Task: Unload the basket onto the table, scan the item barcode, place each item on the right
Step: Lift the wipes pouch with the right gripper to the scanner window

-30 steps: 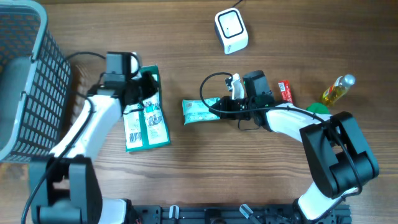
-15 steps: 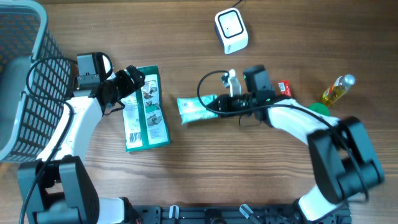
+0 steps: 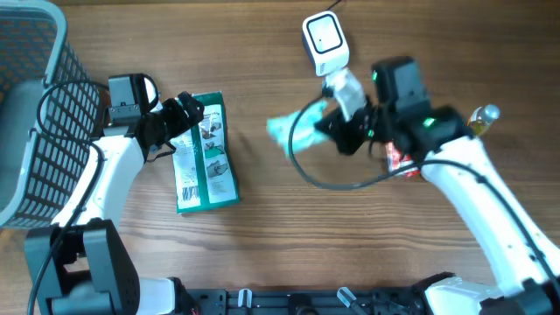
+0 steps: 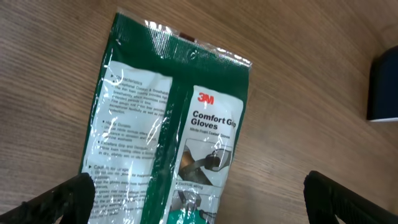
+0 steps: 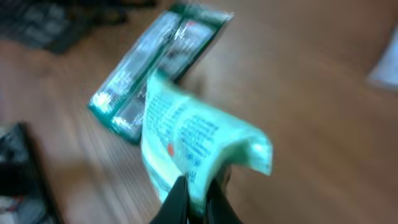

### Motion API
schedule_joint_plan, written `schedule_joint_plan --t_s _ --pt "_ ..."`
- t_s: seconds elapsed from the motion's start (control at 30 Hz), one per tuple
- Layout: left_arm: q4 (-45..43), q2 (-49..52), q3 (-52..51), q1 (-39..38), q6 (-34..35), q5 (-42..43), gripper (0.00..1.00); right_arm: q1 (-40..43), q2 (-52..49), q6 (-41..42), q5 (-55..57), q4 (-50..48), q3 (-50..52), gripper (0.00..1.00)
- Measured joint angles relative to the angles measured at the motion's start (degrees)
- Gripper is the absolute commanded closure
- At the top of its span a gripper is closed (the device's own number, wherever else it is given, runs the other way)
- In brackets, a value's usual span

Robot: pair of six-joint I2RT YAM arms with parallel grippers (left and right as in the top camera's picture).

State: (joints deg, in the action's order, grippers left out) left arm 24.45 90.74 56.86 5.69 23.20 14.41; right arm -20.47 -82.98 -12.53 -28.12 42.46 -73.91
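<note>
Wooden counter [image 3: 262, 245] fills every view, brown and bare-grained. From overhead, the left claw [image 3: 184, 116] stands with its jaws wide apart. It sits just over the top edge of a green glove packet [image 3: 206, 157], which lies flat and runs away below the claw. A grey mesh basket [image 3: 52, 114] is to the left of that claw, behind its arm.

The right claw [image 3: 343, 133] is clamped on a mint-green pouch [image 3: 289, 131]. The pouch is off the counter and juts out to the left of the claw, smeared by blur. A white scanner [image 3: 325, 42] sits just above this claw, apart from the pouch. A yellow bottle [image 3: 477, 122] is to the right of the claw, and a red item [image 3: 398, 159] peeks from under its arm.

Only the left wrist view makes the packet's print legible: "3M Comfort Grip Gloves". Its two fingers [image 4: 62, 199] show only at the lower corners. Only the right wrist view shows the grip itself, with the jaws pinched together on the pouch's lower edge and the glove packet beyond.

Count: two claws, two packets, one scanner, one basket, one bottle.
</note>
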Motion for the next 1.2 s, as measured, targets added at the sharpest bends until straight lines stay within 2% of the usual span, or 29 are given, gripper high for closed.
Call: schedule_joint_plan --t_s 0.07,0.17,0.3,0.43,0.73,0.77,0.9,1.2 --pt "0.0 0.0 0.0 0.0 0.0 -0.1 0.0 0.0 0.0 -3.7 7.0 4.7 -9.7 0.96" --pt "0.0 0.0 0.0 0.0 0.0 0.0 0.0 0.0 0.0 -10.5 15.8 5.2 -18.1 0.96" --pt "0.0 0.0 0.0 0.0 0.0 0.0 0.0 0.0 -2.0 -22.1 24.4 2.3 -19.6 0.96" --pt "0.0 0.0 0.0 0.0 0.0 0.0 0.0 0.0 -10.3 -29.9 31.0 -5.2 -19.6 0.96" --pt "0.0 0.0 0.0 0.0 0.0 -0.1 0.0 0.0 -27.4 -38.6 42.2 -23.7 -19.6 0.96" --pt "0.0 0.0 0.0 0.0 0.0 0.0 0.0 0.0 -30.8 -40.4 45.5 -28.4 -19.5 0.96" --pt "0.0 0.0 0.0 0.0 0.0 0.0 0.0 0.0 -35.0 -41.8 50.2 -36.4 -19.3 0.96" --pt "0.0 0.0 0.0 0.0 0.0 0.0 0.0 -2.1 -36.1 -42.2 48.3 -32.4 -19.3 0.96"
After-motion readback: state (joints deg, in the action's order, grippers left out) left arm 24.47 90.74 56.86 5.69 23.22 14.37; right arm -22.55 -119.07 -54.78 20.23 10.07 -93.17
